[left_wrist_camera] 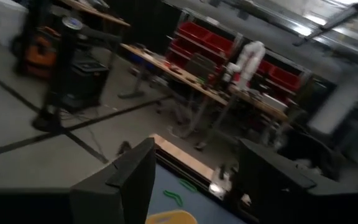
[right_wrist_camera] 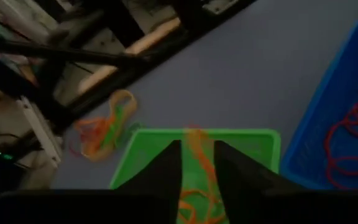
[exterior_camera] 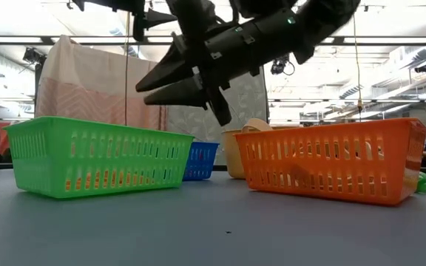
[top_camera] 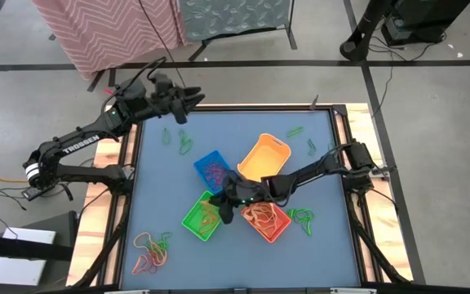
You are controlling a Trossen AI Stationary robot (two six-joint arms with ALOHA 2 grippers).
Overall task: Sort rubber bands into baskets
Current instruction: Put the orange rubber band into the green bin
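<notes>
An orange rubber band (right_wrist_camera: 199,163) hung between the opening fingers of the right gripper (right_wrist_camera: 197,167), trailing down into the green basket (right_wrist_camera: 253,144) near the middle of the wrist frame. In the overhead frame that gripper (top_camera: 219,204) sat at lower centre, over the green basket (top_camera: 201,217). More orange bands (top_camera: 261,216) lay in the orange basket (top_camera: 277,231) just to its right, red ones (top_camera: 215,172) in the blue basket (top_camera: 210,161) above it, and the yellow basket (top_camera: 263,157) stood further to the upper right. Loose bands remained on the blue table (top_camera: 333,253): a tangled pile (top_camera: 152,250) at lower left, green loops (top_camera: 303,217) right of the orange basket, and a few (top_camera: 183,144) towards the upper left. The left gripper (top_camera: 188,101) hovered at the table's upper left edge, its fingers (left_wrist_camera: 124,180) spread apart and holding nothing.
</notes>
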